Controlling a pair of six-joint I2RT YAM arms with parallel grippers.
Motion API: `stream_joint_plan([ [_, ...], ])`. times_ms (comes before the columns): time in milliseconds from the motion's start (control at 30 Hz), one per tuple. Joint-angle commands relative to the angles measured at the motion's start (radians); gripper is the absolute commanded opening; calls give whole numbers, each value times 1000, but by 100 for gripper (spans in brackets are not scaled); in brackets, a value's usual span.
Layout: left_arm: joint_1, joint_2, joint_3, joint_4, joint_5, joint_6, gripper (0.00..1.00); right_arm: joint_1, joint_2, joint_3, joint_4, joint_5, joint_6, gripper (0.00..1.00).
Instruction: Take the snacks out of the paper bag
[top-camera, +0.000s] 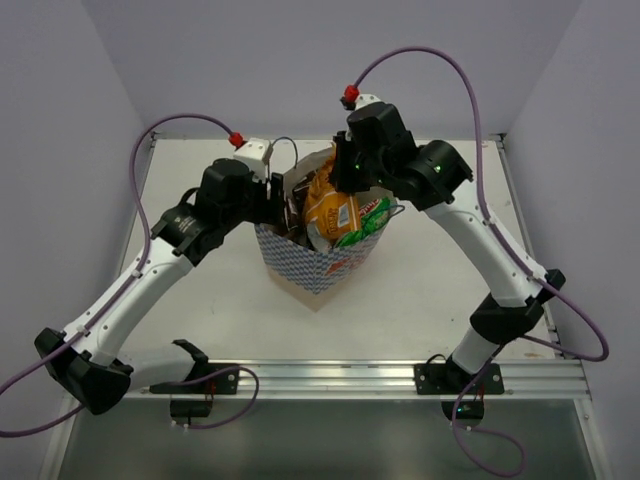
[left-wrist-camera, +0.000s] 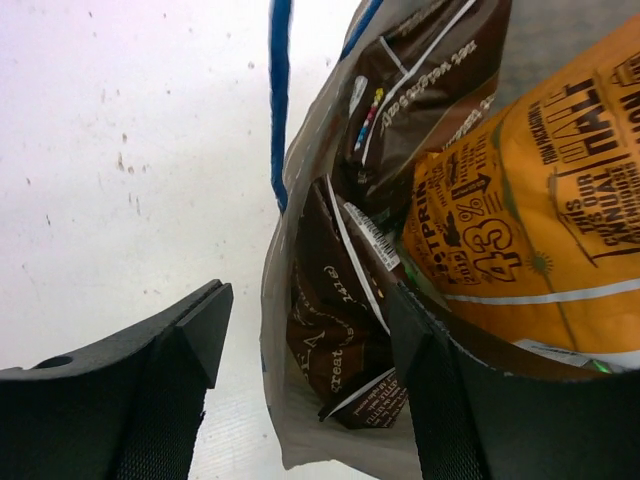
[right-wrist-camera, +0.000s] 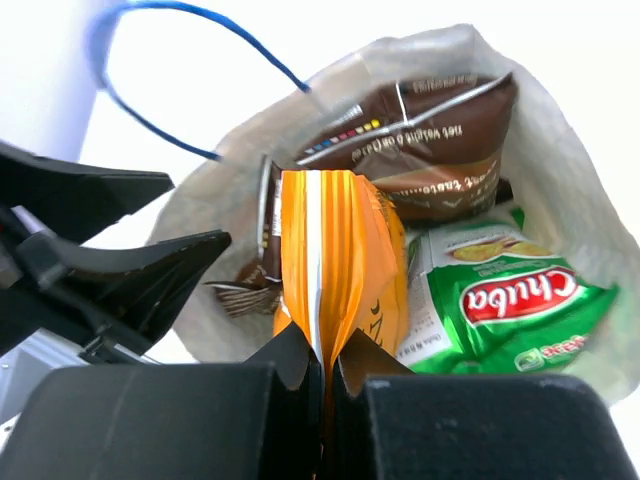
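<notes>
Left gripper (left-wrist-camera: 310, 300): jaws spread, straddling one wall of the cream paper bag (left-wrist-camera: 272, 330).
Right gripper (right-wrist-camera: 325, 355): jaws pressed together, pinching the orange-yellow foil snack packet (right-wrist-camera: 340, 240).

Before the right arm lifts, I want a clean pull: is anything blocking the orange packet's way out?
Nothing visible does. The right end effector grips the orange packet by its top; the paper bag is open above. The brown packets and green packet sit beside it, the left end effector at the rim to one side.
</notes>
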Motion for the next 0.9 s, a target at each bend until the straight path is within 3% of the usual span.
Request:
stream_joint_plan([
  [0, 9, -52, 72, 62, 8, 21, 70, 4, -97, 46, 117, -1, -42, 0],
  [133, 9, -95, 97, 79, -9, 31, 77, 2, -171, 43, 193, 0, -94, 0],
  [333, 9, -177, 141, 108, -37, 85, 98, 2, -277, 64, 337, 43, -163, 0],
  [467, 9, -222, 155, 103, -122, 114, 100, 2, -340, 77, 414, 109, -205, 0],
  [567, 7, -251, 131, 97, -234, 90, 100, -4, -365, 75, 446, 251, -255, 0],
  [667, 9, -285, 96, 86, -346, 45, 100, -95, -386, 49, 446, 333, -249, 0],
  [867, 9, -363, -31, 42, -454, 2, 100, -359, -431, -95, 445, 272, -136, 0],
])
